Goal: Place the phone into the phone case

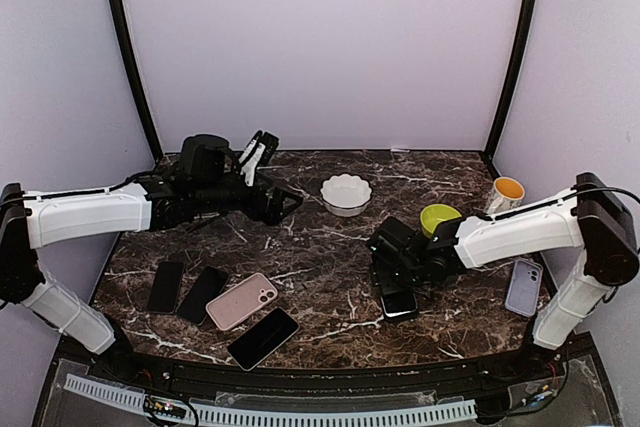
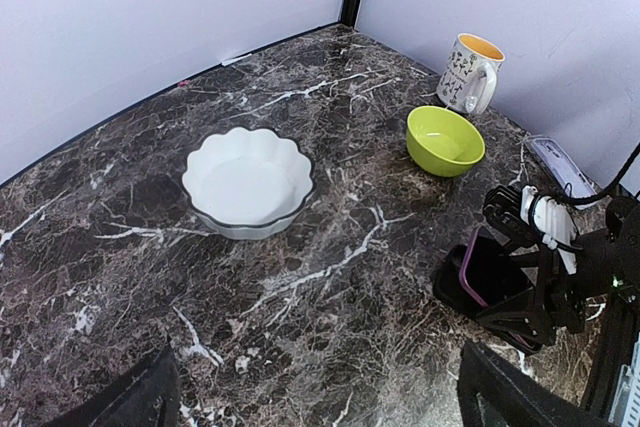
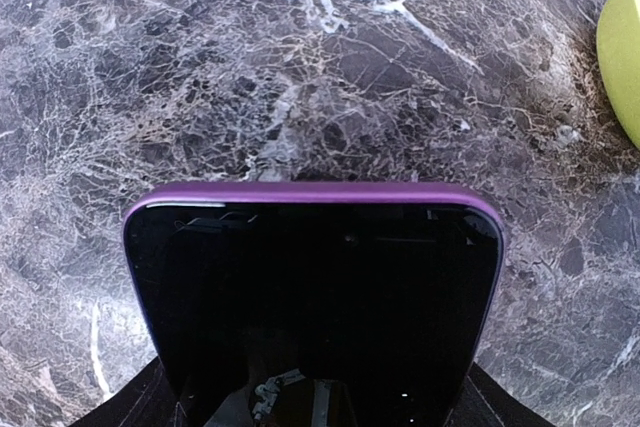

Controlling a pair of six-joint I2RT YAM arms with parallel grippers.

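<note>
Your right gripper (image 1: 397, 287) sits right of centre in the top view, lowered to the dark brown white-veined marble tabletop (image 1: 320, 257) and clamped on the black-screened phone (image 3: 315, 297). The phone has a purple frame, which shows along the top edge and corners in your right wrist view. In the left wrist view you can see the phone held tilted, its lower end near the marble at the right of the frame. Your left gripper (image 2: 315, 399) hangs over the upper left of the table with its fingers (image 2: 130, 397) spread apart and nothing between them, facing the white scalloped bowl (image 2: 248, 187). Beyond that are the lime green bowl (image 2: 445, 139) and the patterned white mug with an orange inside (image 2: 470, 72). At the lower left of the top view you have two black phones (image 1: 165, 286) side by side, a pink phone case with a camera cutout (image 1: 242, 300) just beside them, and another black phone (image 1: 262, 338) nearer the edge. A lavender phone case (image 1: 524, 287) lies at the far right.
</note>
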